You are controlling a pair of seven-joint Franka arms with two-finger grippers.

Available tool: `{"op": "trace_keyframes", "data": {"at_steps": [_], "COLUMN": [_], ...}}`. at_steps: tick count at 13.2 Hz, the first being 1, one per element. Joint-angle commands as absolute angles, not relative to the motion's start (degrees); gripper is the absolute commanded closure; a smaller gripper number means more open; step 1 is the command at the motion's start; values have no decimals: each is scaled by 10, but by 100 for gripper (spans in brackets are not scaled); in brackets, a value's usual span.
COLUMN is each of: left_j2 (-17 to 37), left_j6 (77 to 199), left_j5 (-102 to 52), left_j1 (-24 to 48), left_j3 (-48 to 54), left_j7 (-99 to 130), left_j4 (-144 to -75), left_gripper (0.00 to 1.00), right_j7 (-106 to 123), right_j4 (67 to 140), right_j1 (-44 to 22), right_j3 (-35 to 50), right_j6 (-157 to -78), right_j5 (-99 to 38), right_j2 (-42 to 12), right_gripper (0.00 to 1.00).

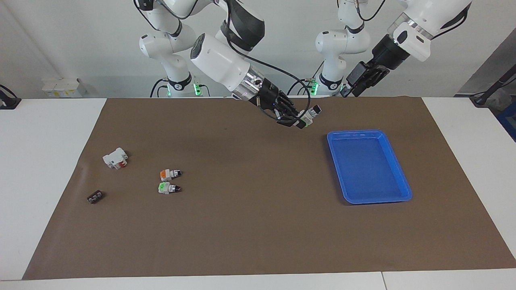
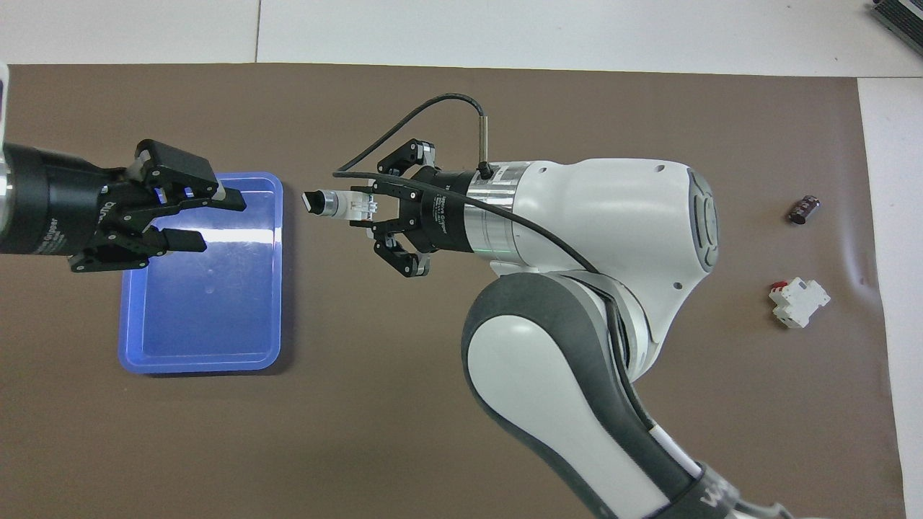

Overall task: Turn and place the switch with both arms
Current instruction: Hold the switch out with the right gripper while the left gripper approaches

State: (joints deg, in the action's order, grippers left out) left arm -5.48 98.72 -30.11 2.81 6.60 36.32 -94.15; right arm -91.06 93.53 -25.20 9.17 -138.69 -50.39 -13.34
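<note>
My right gripper [image 1: 300, 120] is shut on a switch [image 1: 312, 112] and holds it in the air over the brown mat, beside the blue tray [image 1: 354, 133]. In the overhead view the right gripper [image 2: 363, 209] holds the switch [image 2: 328, 203] level, its black tip pointing toward my left gripper [image 2: 222, 223]. The left gripper is open and empty, up in the air over the tray's [image 2: 209, 317] edge; in the facing view the left gripper [image 1: 349, 92] hangs high. Two more switches lie on the mat toward the right arm's end, one with an orange block [image 1: 169, 174], one with a green block [image 1: 168, 188].
A larger white block with a red part [image 1: 115, 158] and a small cylindrical black piece [image 1: 95, 197] lie near the mat's edge at the right arm's end; both show in the overhead view, the block [image 2: 798, 301] and the piece [image 2: 803, 209].
</note>
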Motion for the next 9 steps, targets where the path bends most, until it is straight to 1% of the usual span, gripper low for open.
{"op": "trace_keyframes", "data": {"at_steps": [1, 3, 5, 9], "left_j2": [-75, -69, -67, -76], "left_j6": [1047, 1062, 1103, 1116], "left_j5": [-354, -372, -410, -417], "left_j1": [34, 34, 44, 71], "left_j3": [61, 63, 66, 67], "left_j7": [403, 403, 406, 417], "left_j4": [-981, -983, -998, -1029], "left_gripper": [31, 35, 35, 36], "right_j7": [-933, -933, -933, -933], "right_j4": [926, 926, 926, 926], "right_j1": [-251, -251, -251, -262], "right_j3": [94, 94, 94, 95], "right_j6": [-1395, -1395, -1395, -1406], "right_j5": [-490, -490, -490, -490], "right_j2": [-139, -138, -139, -139], "right_gripper": [100, 100, 100, 100]}}
